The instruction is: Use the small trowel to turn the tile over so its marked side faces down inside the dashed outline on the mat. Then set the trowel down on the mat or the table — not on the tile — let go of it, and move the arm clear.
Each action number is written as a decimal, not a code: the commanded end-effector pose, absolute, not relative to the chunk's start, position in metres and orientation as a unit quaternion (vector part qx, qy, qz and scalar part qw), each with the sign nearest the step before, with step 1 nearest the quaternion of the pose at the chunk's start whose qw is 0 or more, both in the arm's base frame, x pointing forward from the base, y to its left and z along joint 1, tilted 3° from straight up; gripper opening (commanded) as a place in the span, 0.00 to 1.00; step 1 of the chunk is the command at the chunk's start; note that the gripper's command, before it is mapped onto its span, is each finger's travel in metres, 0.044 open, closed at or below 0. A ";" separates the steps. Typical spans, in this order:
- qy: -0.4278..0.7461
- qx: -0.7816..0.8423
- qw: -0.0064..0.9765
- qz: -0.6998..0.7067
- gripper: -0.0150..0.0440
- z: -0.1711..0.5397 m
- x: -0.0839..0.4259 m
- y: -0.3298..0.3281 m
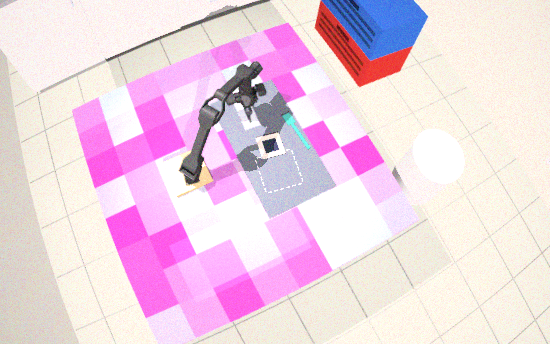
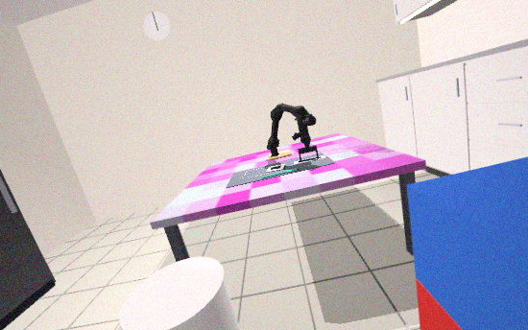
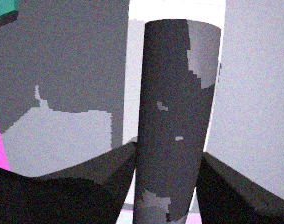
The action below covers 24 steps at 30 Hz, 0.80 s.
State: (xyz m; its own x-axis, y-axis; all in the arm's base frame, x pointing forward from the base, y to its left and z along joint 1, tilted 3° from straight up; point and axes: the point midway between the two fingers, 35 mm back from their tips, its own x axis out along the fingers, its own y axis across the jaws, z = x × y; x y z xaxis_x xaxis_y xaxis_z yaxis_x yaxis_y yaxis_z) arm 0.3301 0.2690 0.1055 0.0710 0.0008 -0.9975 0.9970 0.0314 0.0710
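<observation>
The tile (image 1: 261,150) (image 2: 270,169) lies on the grey mat (image 1: 315,175) with a dark square on its upper face and a pale border. It is at the arm-side end of the dashed outline (image 1: 302,175), mostly outside it. My gripper (image 1: 249,112) (image 2: 308,156) (image 3: 167,155) is shut on the trowel's dark round handle (image 3: 178,60). The trowel's pale blade (image 3: 178,9) shows beyond the handle in the wrist view. The gripper is over the mat's far end, away from the tile. The blade's exact height above the mat is unclear.
A teal tool (image 1: 301,134) (image 2: 288,171) (image 3: 2,10) lies along the mat's long edge, beside the tile. The arm's base stands on a tan board (image 1: 204,178) on the pink and white table (image 1: 240,300). A blue and red box (image 1: 395,30) and a white cylinder (image 1: 437,155) stand off the table.
</observation>
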 end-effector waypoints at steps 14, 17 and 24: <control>0.479 0.520 0.512 -0.488 0.71 0.104 0.330 0.268; 0.479 0.520 0.512 -0.488 0.71 0.104 0.330 0.268; 0.479 0.520 0.512 -0.488 0.71 0.104 0.330 0.268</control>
